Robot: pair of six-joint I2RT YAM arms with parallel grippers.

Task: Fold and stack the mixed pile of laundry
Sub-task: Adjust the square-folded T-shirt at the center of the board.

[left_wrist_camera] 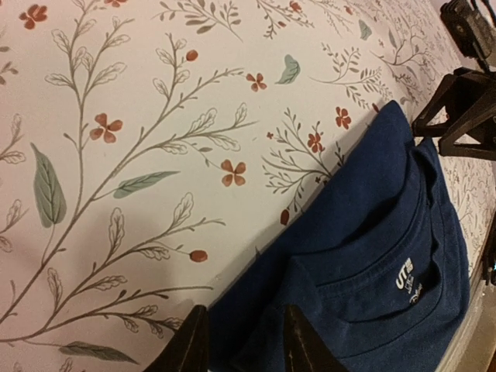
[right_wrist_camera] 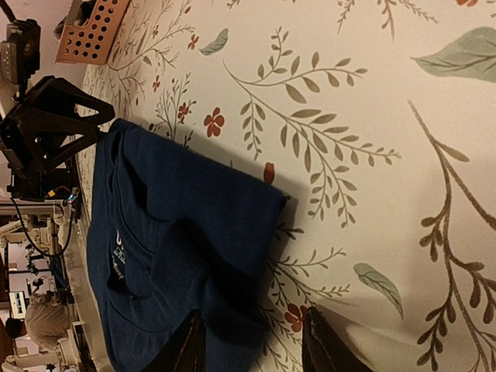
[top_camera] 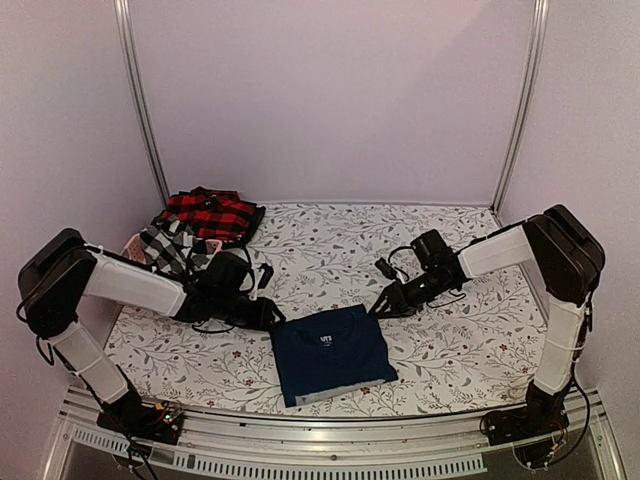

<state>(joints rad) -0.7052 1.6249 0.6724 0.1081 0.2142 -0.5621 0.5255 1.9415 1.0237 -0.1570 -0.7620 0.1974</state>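
A navy blue garment (top_camera: 332,352) with a white neck label lies folded in a rectangle on the flowered tablecloth near the front edge. My left gripper (top_camera: 272,318) is low at its far left corner; in the left wrist view the gripper (left_wrist_camera: 244,341) stands open with flat navy fabric (left_wrist_camera: 372,256) showing in the gap. My right gripper (top_camera: 380,305) is at the far right corner, also open (right_wrist_camera: 252,341), one finger over the garment (right_wrist_camera: 178,225) and one over the cloth. The rest of the laundry pile, a red-and-black plaid piece (top_camera: 212,213) and a black-and-white checked shirt (top_camera: 165,245), sits at the back left.
A pink slotted basket (top_camera: 132,243) stands by the left wall under the pile and also shows in the right wrist view as the basket (right_wrist_camera: 91,31). White walls enclose the table on three sides. A metal rail (top_camera: 330,425) runs along the front edge.
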